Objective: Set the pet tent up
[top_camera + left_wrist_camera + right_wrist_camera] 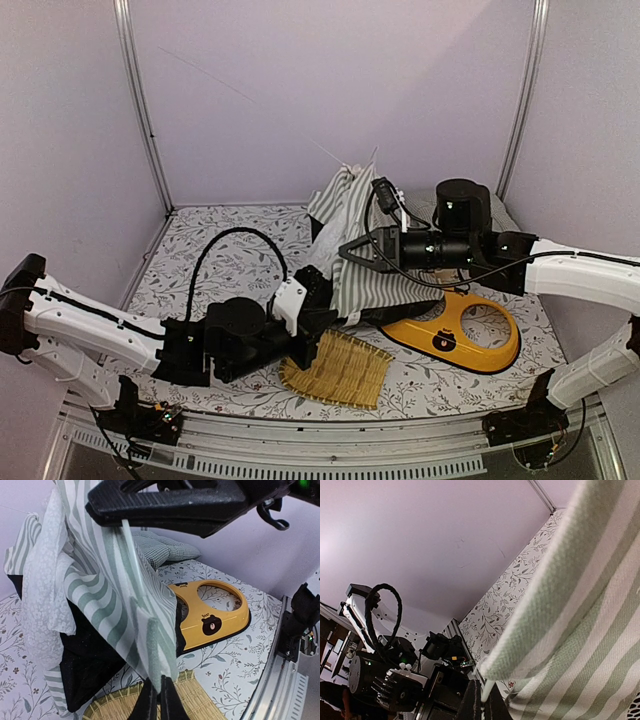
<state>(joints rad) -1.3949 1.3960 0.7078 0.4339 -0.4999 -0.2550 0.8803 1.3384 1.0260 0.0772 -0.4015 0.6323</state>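
A robot test booth rather than a home. Plain lilac walls (330, 90) stood behind both pincers, met at the corners by bare aluminium posts (140, 100). A table (180, 250) with a floral-print cover lay beneath them, and a slotted metal rail (350, 455) ran along the edge behind the arms' bases. Staged props sat close by: a striped pet tent (350, 215) between the left pincer (320, 285) and right pincer (345, 250), a yellow bowl stand (410, 332) below the right one, and a woven mat (340, 370) under the left.

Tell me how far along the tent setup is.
Done: the tent is partly raised off the table. In hand: the left gripper pinches a striped edge of it, the right gripper pinches an edge of its cloth. Still to do: the cloth hangs slack and folded, not spread into a standing shape; the cushion lies outside, beyond it.
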